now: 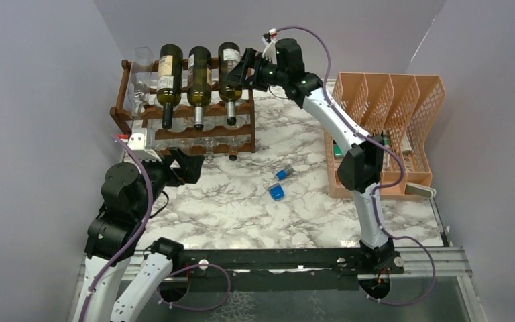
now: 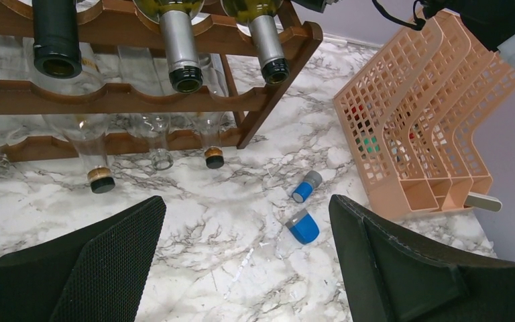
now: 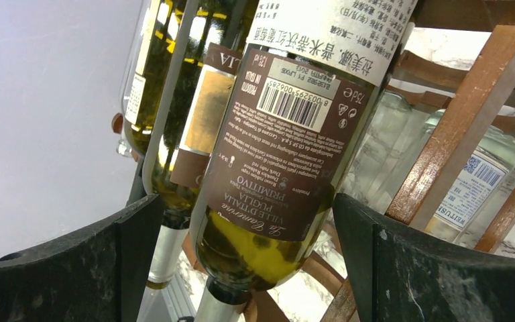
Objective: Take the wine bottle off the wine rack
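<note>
The left jaws, nearest the lens, hang released and empty well above the desk (image 1: 241, 215). They face the front of the wine rack (image 2: 107, 97), likely parked there to leave the reach free or to be ready to steady it. Ahead of them, in the gap between their tips, two small blue caps (image 2: 303, 227) lie on the marble.

Three dark bottles rest side by side on the rack's top tier, each cradled in scallops of the rails that stop it rolling. The wine bottle (image 3: 288, 154) is the right-hand one. Its long axis runs front to back, with the base toward the rear wall and the neck pointing at the arms and dipping slightly over the front rail.

The right jaws come in from the bottle's right, spread wide with its labelled body and shoulder between them. They look set across the axis for a firm clamp. Nothing is clenched yet, and whether either side touches glass I cannot tell. Well beyond their right side stands a peach file organizer (image 1: 382, 107).
</note>
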`<action>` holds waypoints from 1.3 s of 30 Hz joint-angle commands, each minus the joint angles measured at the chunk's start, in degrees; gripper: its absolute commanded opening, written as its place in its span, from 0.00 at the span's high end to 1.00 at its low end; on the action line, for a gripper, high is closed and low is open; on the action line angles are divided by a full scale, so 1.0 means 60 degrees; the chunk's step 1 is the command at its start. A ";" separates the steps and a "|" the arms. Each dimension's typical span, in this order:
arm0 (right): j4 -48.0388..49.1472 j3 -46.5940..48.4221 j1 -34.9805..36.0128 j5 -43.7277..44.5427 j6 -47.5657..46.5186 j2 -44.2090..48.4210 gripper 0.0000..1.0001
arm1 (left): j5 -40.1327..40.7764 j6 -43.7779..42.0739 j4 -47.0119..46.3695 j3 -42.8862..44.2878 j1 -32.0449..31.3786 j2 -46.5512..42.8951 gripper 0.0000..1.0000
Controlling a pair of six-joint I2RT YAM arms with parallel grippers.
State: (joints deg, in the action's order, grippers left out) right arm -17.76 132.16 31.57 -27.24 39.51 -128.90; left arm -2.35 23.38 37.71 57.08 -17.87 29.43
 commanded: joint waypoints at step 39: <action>-0.3061 -0.0794 -0.0420 0.2079 -0.2126 0.2826 0.00 | 0.0387 -0.0599 0.1306 0.7448 -0.0817 0.8354 0.01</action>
State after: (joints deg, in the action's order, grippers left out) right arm -33.36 135.26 29.85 -14.61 31.99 -120.40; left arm -2.50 23.22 42.59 91.39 -19.62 70.22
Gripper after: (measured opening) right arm 0.996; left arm 0.992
